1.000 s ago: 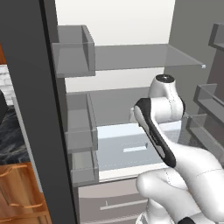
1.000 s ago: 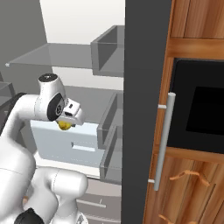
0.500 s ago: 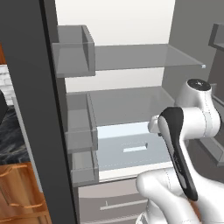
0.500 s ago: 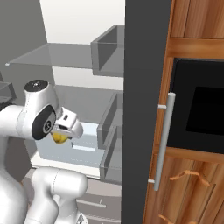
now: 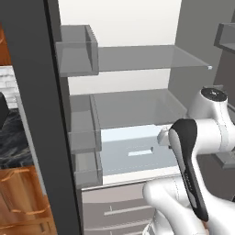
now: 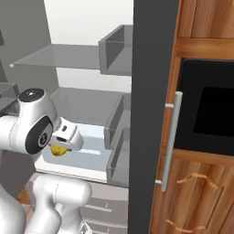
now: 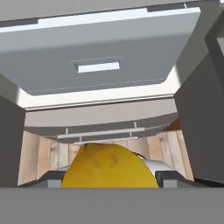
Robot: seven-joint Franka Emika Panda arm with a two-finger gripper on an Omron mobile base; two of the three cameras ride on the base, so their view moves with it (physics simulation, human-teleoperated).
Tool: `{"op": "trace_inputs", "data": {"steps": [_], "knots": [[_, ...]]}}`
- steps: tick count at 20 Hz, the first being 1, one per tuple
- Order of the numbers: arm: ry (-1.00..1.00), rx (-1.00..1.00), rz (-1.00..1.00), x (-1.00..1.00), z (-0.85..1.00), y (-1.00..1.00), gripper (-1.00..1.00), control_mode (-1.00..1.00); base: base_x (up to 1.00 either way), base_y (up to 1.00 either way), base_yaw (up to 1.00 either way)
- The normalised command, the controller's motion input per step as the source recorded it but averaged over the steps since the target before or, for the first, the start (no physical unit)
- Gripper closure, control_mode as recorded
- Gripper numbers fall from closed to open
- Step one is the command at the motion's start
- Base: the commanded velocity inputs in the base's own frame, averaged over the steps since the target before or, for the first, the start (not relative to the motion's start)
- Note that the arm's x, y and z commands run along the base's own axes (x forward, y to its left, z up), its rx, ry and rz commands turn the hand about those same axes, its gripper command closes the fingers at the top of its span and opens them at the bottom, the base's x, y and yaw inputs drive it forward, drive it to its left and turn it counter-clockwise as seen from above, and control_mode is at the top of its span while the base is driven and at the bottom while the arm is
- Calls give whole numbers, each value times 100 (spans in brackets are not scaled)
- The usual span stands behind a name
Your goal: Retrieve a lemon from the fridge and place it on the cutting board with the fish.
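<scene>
The lemon, bright yellow, sits between my two fingertips in the hand view. In the right base view my gripper is shut on the lemon, held in front of the open fridge at the level of its pale crisper drawer. The hand view looks down over that pale drawer lid of the fridge. The fridge stands open with bare grey shelves, and my arm crosses its lower right. The cutting board and the fish are out of view.
Grey door bins hang on the open left door, and more bins on the right door. A wooden cabinet with a black oven and a bar handle stands on the right. Black marble counter lies at the far left.
My arm has drawn back out of the fridge and lowered, carrying the lemon with it. The hand has swung toward the fridge's right side in the left base view.
</scene>
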Motion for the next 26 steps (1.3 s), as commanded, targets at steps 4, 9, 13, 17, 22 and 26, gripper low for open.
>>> {"op": "trace_inputs", "data": {"steps": [4, 9, 13, 17, 22, 26], "knots": [[0, 0, 0, 0, 0, 0, 100, 100, -100, 5, -1], [0, 0, 0, 0, 0, 0, 100, 100, -100, 35, 0], [0, 0, 0, 0, 0, 0, 100, 100, -77, 70, 0], [0, 0, 0, 0, 0, 0, 100, 100, -48, 100, 1], [0, 0, 0, 0, 0, 0, 100, 100, -28, 100, 0], [0, 0, 0, 0, 0, 0, 100, 100, -9, 100, 0]]}}
